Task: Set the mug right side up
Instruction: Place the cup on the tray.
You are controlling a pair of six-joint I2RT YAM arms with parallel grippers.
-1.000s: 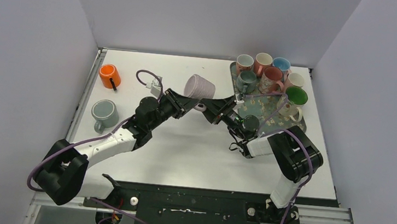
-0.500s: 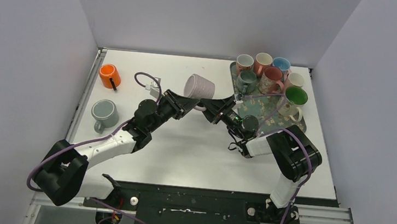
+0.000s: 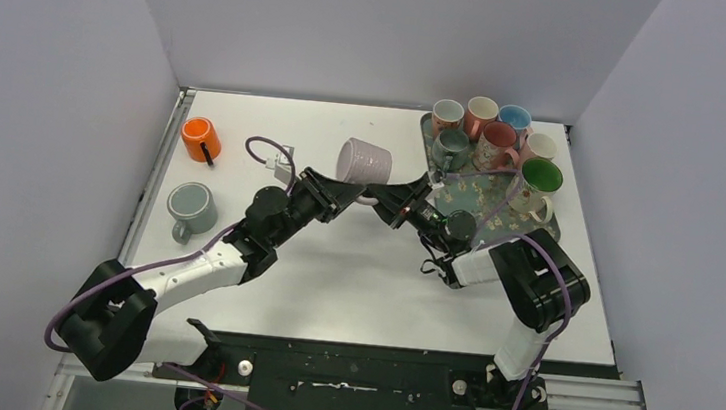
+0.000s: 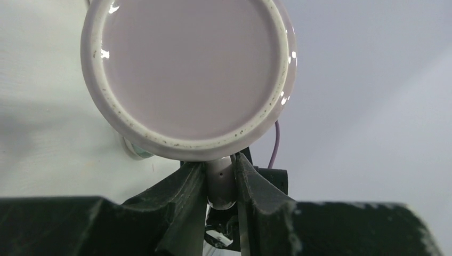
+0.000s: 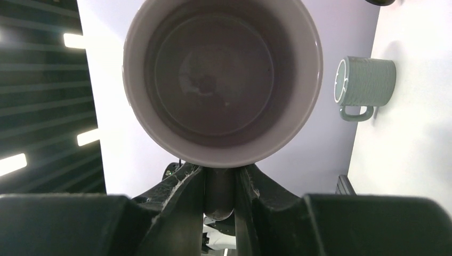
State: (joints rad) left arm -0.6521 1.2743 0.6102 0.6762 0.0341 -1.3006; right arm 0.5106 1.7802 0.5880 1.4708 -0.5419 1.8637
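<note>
aloft, mug [image 3: 365, 159] btwn both end effectors [image 4: 220, 176] [image 5: 218, 178]

**Item:** one mug [image 3: 363, 160], pale lilac glazed ceramic with a single loop handle [image 4: 220, 186].

**State:** whole and empty. The inside looks dark, and the unglazed foot ring carries a few specks.

**Pose:** on its side, neither upright nor inverted. The flat base faces my left arm and the open mouth faces my right.

**Place:** in the air above the counter [image 3: 353, 264], around its middle and toward the far side. It is held by the handle, which is pinched by my left pincer [image 4: 219, 165] and by my right pincer [image 5: 219, 173].
</note>
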